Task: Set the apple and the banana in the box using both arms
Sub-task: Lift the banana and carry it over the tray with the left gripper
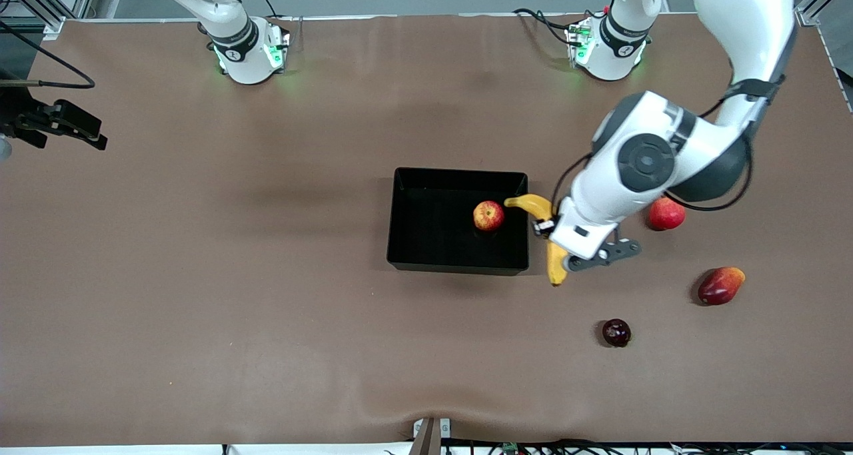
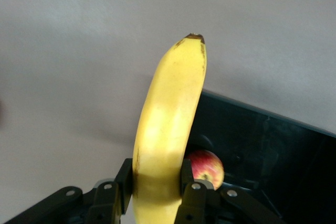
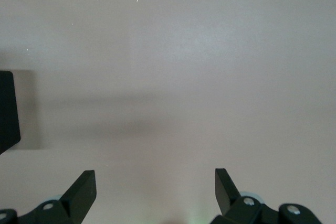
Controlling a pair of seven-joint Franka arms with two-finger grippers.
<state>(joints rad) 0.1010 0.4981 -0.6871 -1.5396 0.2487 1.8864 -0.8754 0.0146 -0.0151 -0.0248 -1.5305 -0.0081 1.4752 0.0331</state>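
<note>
The black box (image 1: pixel 460 172) sits mid-table. The apple (image 1: pixel 488 216) lies in it, near the wall toward the left arm's end; it also shows in the left wrist view (image 2: pixel 207 167). My left gripper (image 1: pixel 548 232) is shut on the banana (image 1: pixel 533 205) and holds it in the air over that same wall of the box, one tip over the box, the other over the table. In the left wrist view the banana (image 2: pixel 168 124) sits clamped between the fingers (image 2: pixel 191 182), with the box (image 2: pixel 273 145) below. My right gripper (image 3: pixel 155 182) is open and empty over bare table, at the left edge of the front view.
A plain red round fruit (image 1: pixel 666 214), an oblong red-orange fruit (image 1: pixel 721 286) and a small dark fruit (image 1: pixel 616 332) lie toward the left arm's end of the table. A black corner (image 3: pixel 8 108) shows at the right wrist view's edge. My black right gripper juts in at the right arm's end.
</note>
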